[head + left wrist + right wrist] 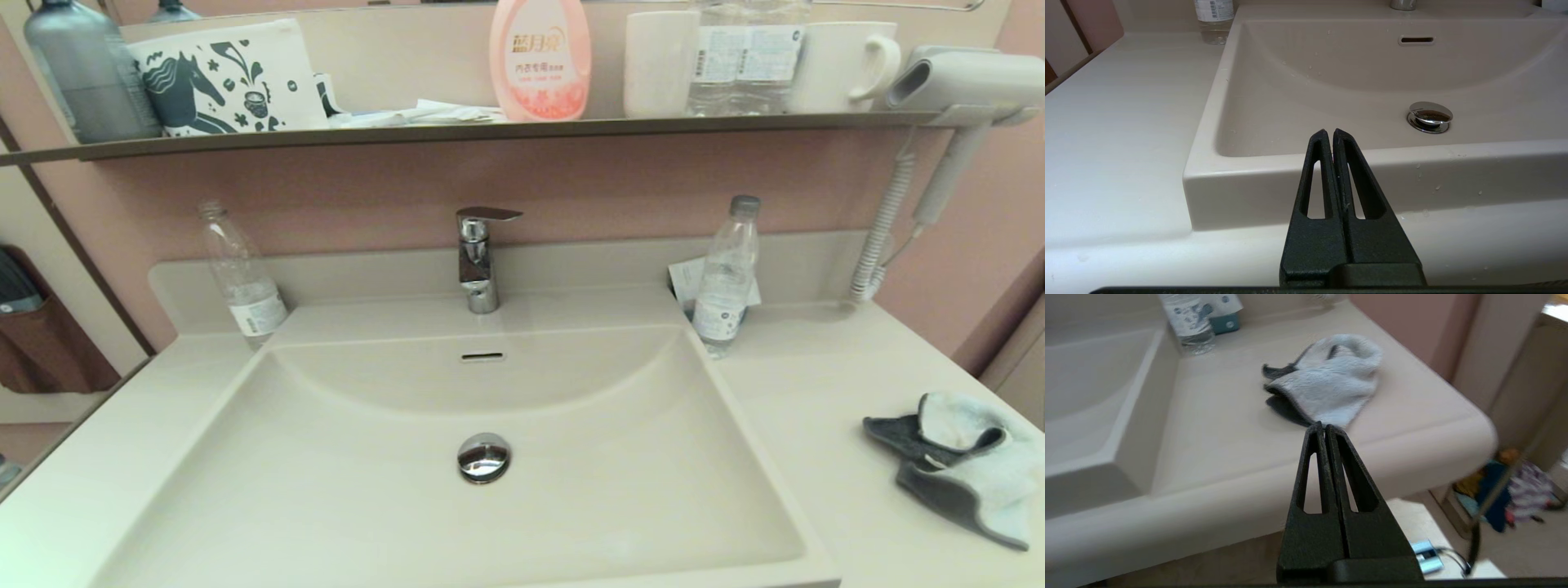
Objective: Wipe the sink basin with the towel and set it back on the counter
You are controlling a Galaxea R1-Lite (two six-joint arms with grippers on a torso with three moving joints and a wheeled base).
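Towel, fluffy pale blue with dark grey trim, lies crumpled on the cream worktop right of the sink basin. Left end effector and right end effector hover off the worktop's front edge, fingers pressed together, holding nothing. Pink wall behind.

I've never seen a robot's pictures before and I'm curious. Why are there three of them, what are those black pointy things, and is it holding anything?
The robot has three cameras. One sits on its head and looks down at the sink basin. The other two sit on its wrists, just behind each tool.

The black pointy things are those tools, which work like pinching fingers. The left tool is shut and waits in front of the basin. The right tool is shut too, out past the counter's front edge and aimed at the towel. Neither holds anything.

The crumpled blue-and-grey towel lies on the counter, right of the basin. Two water bottles stand by the basin's back corners: the left bottle and the right bottle. The tap stands between them.
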